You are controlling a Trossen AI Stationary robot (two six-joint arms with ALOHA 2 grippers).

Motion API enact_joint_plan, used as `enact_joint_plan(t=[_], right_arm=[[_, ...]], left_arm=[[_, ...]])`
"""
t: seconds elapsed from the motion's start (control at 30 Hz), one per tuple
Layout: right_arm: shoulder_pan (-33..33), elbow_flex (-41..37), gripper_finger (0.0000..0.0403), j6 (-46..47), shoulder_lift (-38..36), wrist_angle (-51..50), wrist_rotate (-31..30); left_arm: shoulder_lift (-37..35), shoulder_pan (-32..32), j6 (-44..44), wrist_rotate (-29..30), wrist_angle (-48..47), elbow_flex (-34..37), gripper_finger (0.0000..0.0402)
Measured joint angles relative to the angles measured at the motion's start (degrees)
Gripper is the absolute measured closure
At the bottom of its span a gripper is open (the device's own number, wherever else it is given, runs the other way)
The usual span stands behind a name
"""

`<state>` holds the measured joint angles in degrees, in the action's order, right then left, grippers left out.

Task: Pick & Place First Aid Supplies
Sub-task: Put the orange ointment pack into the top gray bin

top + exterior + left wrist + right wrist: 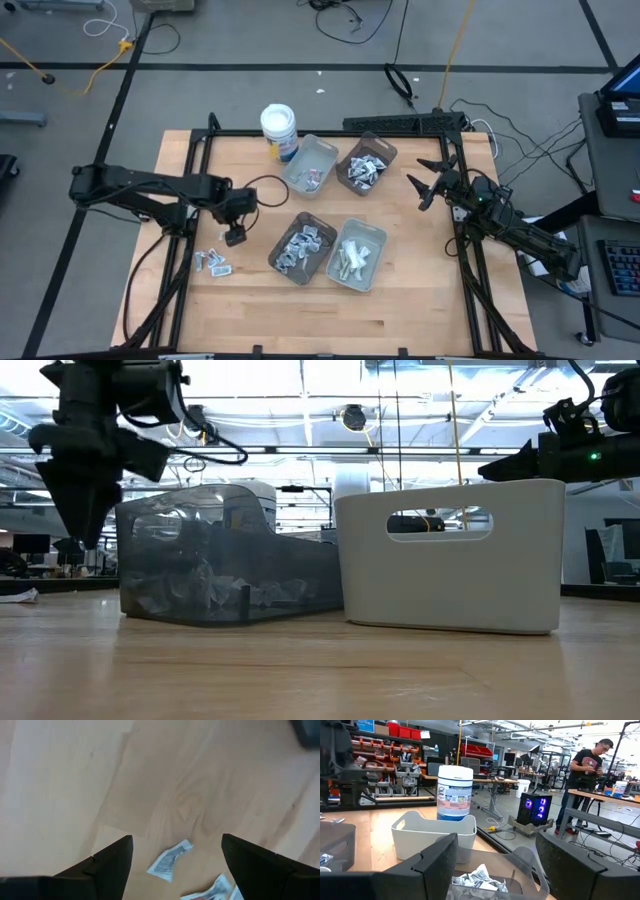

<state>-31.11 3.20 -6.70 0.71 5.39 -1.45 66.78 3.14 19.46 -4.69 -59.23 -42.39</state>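
First aid supplies lie loose on the table just below and ahead of the left gripper, whose fingers hang wide apart and hold nothing. Being thin and flat, a packet may slide or, it seems, come up with a neighbour. The right gripper, also spread and empty, waits beside the far trays.

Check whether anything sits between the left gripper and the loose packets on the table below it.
Nothing visible does. The left gripper is open above bare wood, and its wrist view shows a loose packet lying flat between its fingers, uncovered. The trays stand off to one side.
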Motion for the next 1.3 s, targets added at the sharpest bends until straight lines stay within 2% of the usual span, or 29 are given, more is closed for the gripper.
enact_joint_plan(t=[0.37,0.63,0.83,1.07,1.3], right_arm=[[0.00,0.02,0.0140,0.00,0.00,0.00,0.00],[0.00,0.02,0.0140,0.00,0.02,0.00,0.00],[0.00,0.02,0.0140,0.00,0.02,0.00,0.00],[0.01,0.01,0.0140,0.00,0.01,0.00,0.00],[0.01,0.01,0.0140,0.00,0.01,0.00,0.00]], left_arm=[[-0.36,0.26,26.72,-0.61,2.50,3.70,0.0085],[-0.52,0.26,50.11,-3.40,2.47,5.57,0.0101],[-0.52,-0.68,63.69,-4.05,2.55,6.41,0.0112],[-0.35,-3.34,76.87,-4.85,4.58,9.26,0.0124],[-0.26,-5.16,82.51,-4.13,10.07,13.71,0.0126]])
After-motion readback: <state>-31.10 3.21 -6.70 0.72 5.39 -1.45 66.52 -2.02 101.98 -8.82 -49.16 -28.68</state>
